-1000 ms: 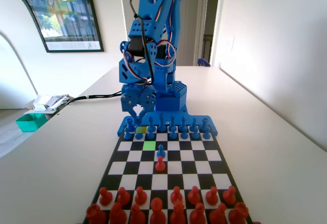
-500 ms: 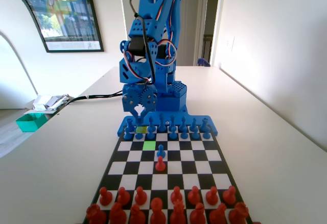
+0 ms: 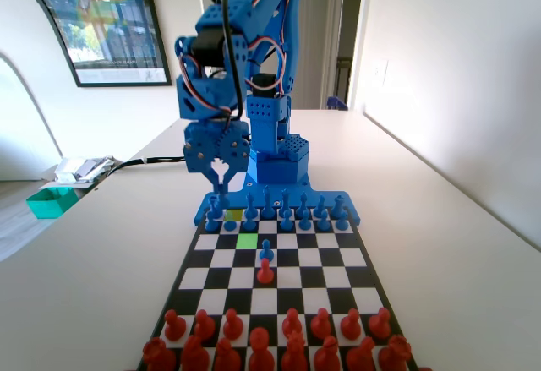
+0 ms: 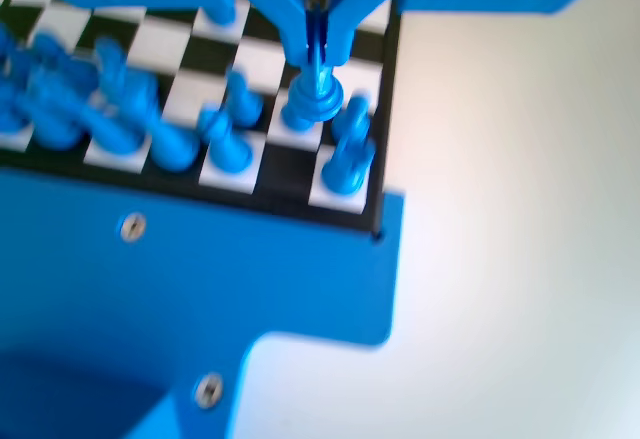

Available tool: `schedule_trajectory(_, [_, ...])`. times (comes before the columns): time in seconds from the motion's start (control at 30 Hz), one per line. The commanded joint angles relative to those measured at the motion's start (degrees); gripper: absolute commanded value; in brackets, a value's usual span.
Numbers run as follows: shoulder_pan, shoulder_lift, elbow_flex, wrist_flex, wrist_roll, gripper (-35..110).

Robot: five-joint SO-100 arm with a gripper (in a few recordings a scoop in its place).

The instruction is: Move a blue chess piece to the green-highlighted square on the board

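In the fixed view my gripper (image 3: 218,188) hangs over the far left corner of the board (image 3: 355,257), just above the row of blue pawns (image 3: 287,215). Its jaws are shut, with a blue piece held between them. In the blurred wrist view the gripper (image 4: 315,51) holds a blue piece by its top, above the board near its corner. The green-highlighted square (image 3: 247,240) lies bare, one row nearer the camera than the pawn row.
A duller yellow-green square (image 3: 234,215) sits in the row behind the pawns. One blue pawn (image 3: 266,253) and a red pawn (image 3: 265,272) stand mid-board. Red pieces (image 3: 270,341) fill the near rows. A teal box (image 3: 51,202) lies at the table's left edge.
The arm has swung to the left in the fixed view, and the gripper now hangs a little higher over the board's left corner. The pieces standing on the board have not moved.
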Motion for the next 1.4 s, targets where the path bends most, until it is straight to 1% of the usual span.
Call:
schedule_trajectory(0.0, [-0.79,0.53,-6.86,4.66,1.58,1])
schedule_trajectory(0.1, [-2.37,0.53,-9.84,6.42,4.66,1])
schedule_trajectory(0.2, [-4.39,0.44,-11.51,6.06,8.44,1])
schedule_trajectory(0.4, [-8.88,-1.76,-11.6,-0.26,15.47,1])
schedule_trajectory(0.6, [-12.66,-4.04,-9.67,-5.8,19.16,1])
schedule_trajectory(0.9, [-15.21,-4.92,0.44,-16.08,18.98,1])
schedule_trajectory(1.37, [-13.8,-6.68,7.38,-23.2,14.94,1])
